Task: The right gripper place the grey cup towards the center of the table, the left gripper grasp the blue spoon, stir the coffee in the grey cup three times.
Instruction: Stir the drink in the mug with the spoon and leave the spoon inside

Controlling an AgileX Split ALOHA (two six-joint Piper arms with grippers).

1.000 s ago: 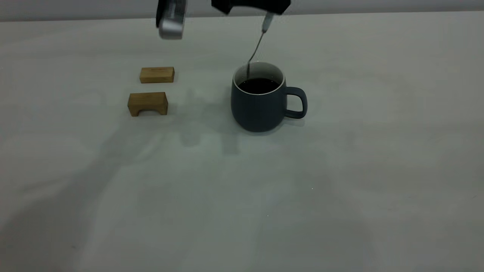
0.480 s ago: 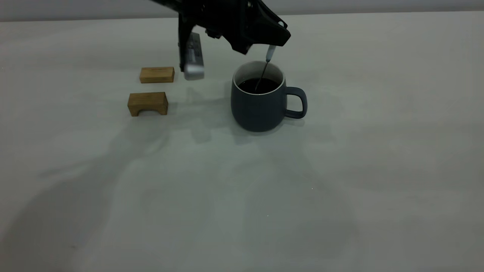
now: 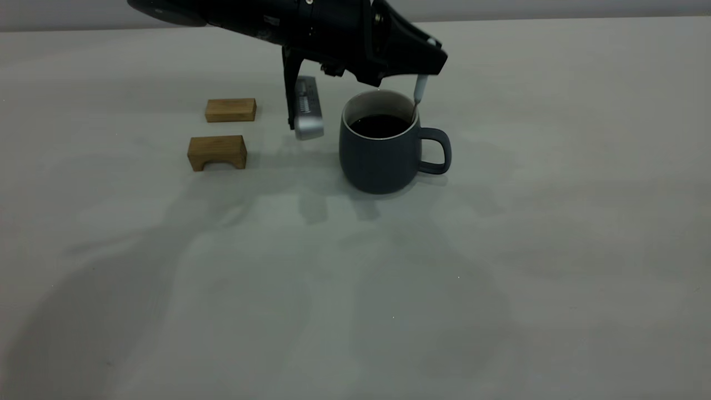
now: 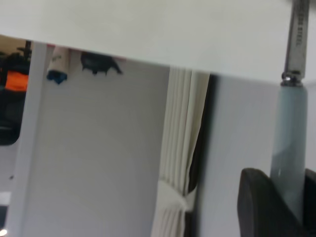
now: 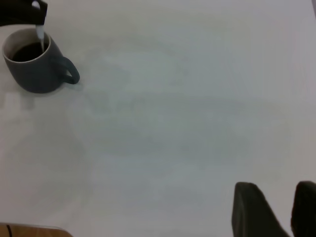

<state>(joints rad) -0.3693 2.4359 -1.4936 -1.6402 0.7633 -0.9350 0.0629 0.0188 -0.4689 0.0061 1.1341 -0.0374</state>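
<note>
The grey cup (image 3: pixel 383 153) stands mid-table, handle pointing to the exterior view's right, with dark coffee (image 3: pixel 379 125) inside. My left gripper (image 3: pixel 427 65) hovers just above the cup's handle side, shut on the blue spoon (image 3: pixel 420 90). The spoon hangs upright with its lower end dipped in the coffee close to the inner wall. In the left wrist view the pale handle (image 4: pixel 290 143) is pinched in the left gripper (image 4: pixel 289 195). The right wrist view shows the cup (image 5: pixel 34 74) and spoon (image 5: pixel 39 35) far off. The right gripper (image 5: pixel 277 207) is partly open over bare table.
Two small wooden blocks (image 3: pixel 230 109) (image 3: pixel 217 151) lie left of the cup. A silver-grey part of the left arm (image 3: pixel 308 109) hangs between the blocks and the cup, close to the cup's side. The off-white table (image 3: pixel 355 289) stretches wide in front.
The left arm has come down and moved right over the cup. The spoon went from the cup's left inner side, through the middle, to the side near the handle.
</note>
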